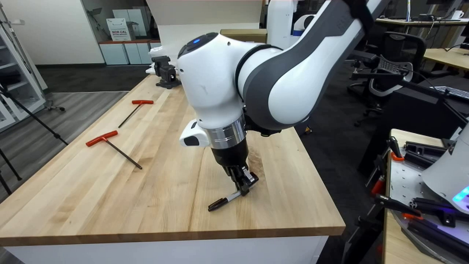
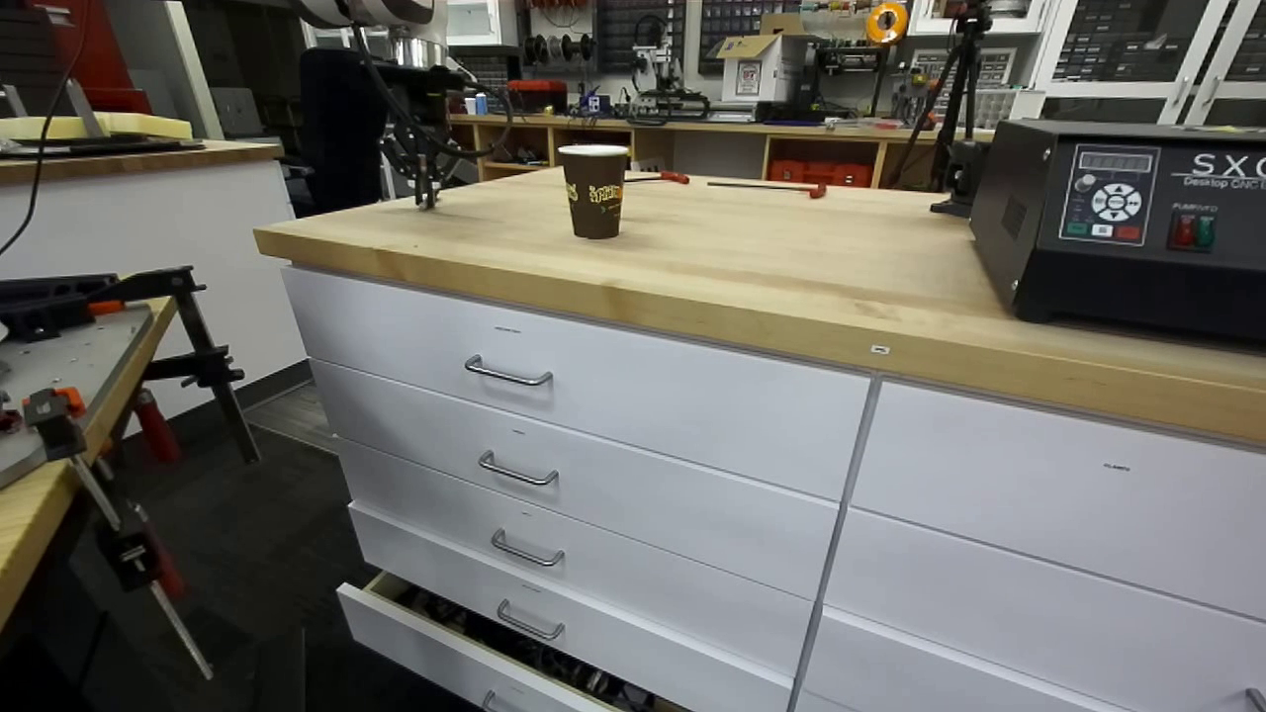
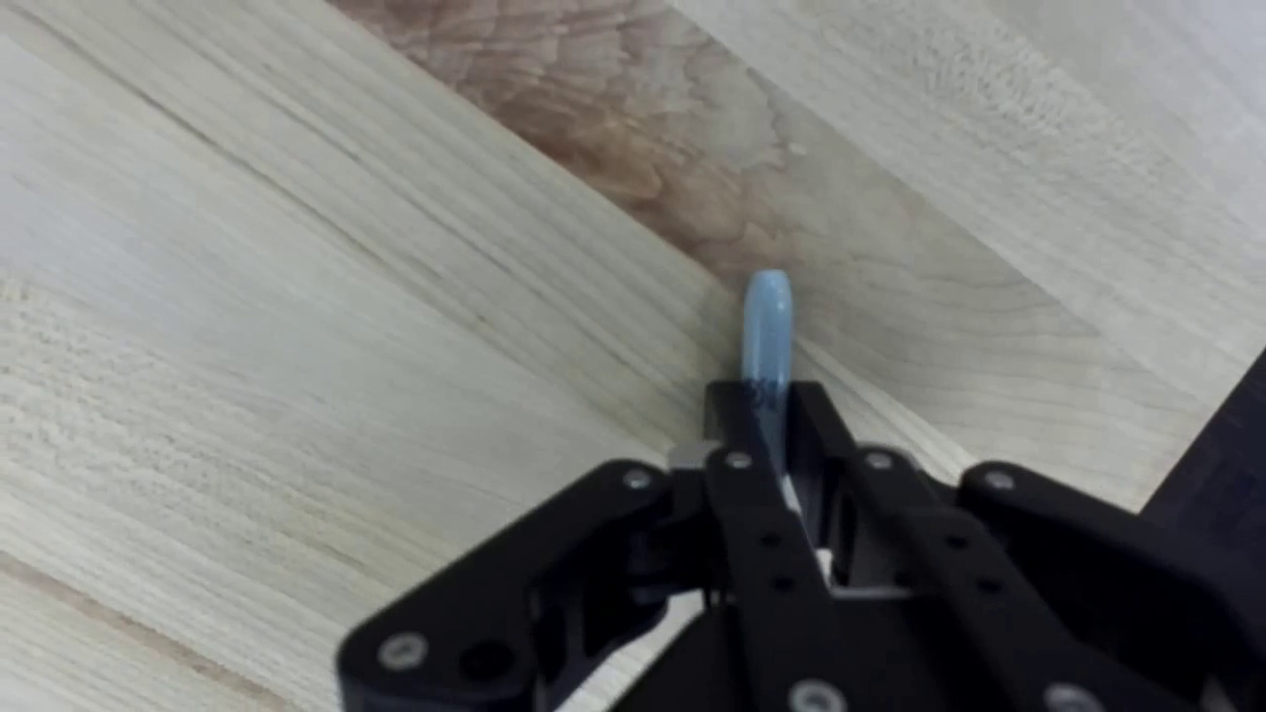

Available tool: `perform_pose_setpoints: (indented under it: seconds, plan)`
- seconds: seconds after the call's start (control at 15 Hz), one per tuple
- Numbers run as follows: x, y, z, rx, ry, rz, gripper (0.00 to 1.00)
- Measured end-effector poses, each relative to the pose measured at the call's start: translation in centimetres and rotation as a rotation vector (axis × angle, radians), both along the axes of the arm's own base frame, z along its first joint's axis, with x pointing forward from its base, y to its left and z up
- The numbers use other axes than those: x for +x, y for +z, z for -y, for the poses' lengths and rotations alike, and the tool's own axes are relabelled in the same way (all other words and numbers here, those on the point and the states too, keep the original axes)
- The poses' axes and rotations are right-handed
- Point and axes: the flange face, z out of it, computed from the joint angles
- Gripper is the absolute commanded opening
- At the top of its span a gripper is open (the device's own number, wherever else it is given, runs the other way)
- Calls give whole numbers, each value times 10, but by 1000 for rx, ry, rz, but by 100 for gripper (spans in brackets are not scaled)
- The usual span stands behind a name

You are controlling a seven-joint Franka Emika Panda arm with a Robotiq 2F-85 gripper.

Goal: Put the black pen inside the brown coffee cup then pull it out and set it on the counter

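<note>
The black pen (image 1: 233,197), with a black cap and a silvery barrel, lies across the fingertips of my gripper (image 1: 244,190) in an exterior view. In the wrist view the barrel's pale end (image 3: 768,321) sticks out past the fingertips (image 3: 762,400), which press on it from both sides. The gripper is low over the counter (image 1: 146,205); whether the pen touches the wood is unclear. In an exterior view the brown coffee cup (image 2: 595,198) stands upright with its white rim up, apart from the gripper (image 2: 426,193). There the pen cannot be made out. The cup does not show in the wrist view.
Two red-handled tools (image 1: 102,138) (image 1: 142,102) lie on the counter. A black vise (image 1: 166,72) stands at its far end. A black control box (image 2: 1118,237) sits on the counter. A lower drawer (image 2: 465,648) is pulled out. A side bench (image 1: 406,183) carries clamps.
</note>
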Motion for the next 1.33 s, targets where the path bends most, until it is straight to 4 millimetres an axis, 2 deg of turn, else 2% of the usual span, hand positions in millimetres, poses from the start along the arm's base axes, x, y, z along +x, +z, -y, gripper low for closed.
perform_pose_setpoints:
  seconds: [0.27,0.47,0.67,0.87,1.0,1.13,1.33]
  plan:
    - [1,2,1,-10,-2,-6,6]
    - [7,17,2,-40,-13,-19,6]
    - [24,55,4,-65,-61,1,6]
    - [51,107,12,-60,-167,76,6]
    - [69,139,24,-60,-258,133,6]
    - [86,162,40,-83,-340,186,6]
    - [107,180,70,-152,-448,255,6]
